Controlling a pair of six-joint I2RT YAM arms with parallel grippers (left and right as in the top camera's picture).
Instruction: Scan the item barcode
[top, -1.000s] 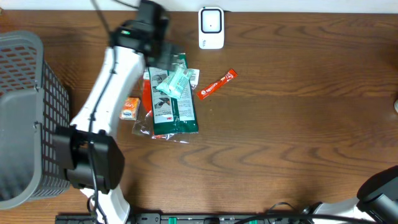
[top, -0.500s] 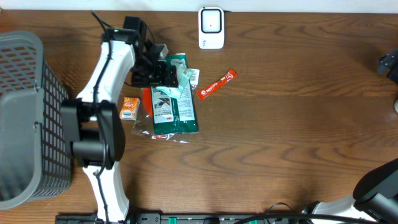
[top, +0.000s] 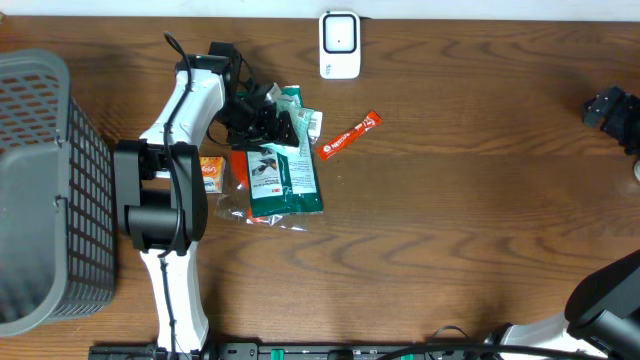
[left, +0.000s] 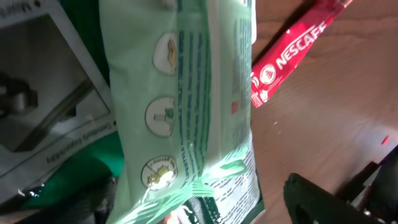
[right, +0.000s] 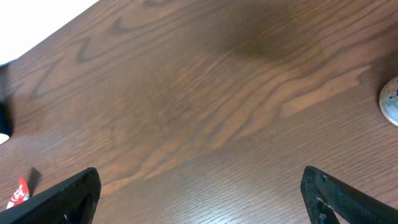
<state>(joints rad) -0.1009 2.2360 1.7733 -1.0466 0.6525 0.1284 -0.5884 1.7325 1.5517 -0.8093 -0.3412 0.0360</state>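
Packet — pale green — sits right under the left claw, on top of a dark green pack. I cannot tell if the claw is pinching it or not. Just beside lies a red stick, and an orange box on the other side. A white scanner stands near the far edge of the surface. The right claw — well apart — has its 2 fingers wide, holding nothing.

The left gripper is recorded as lowered from the upper edge of the frame onto the pile left of centre, over the pale green packet. The right gripper, previously unseen overhead, is now observed at the right edge.
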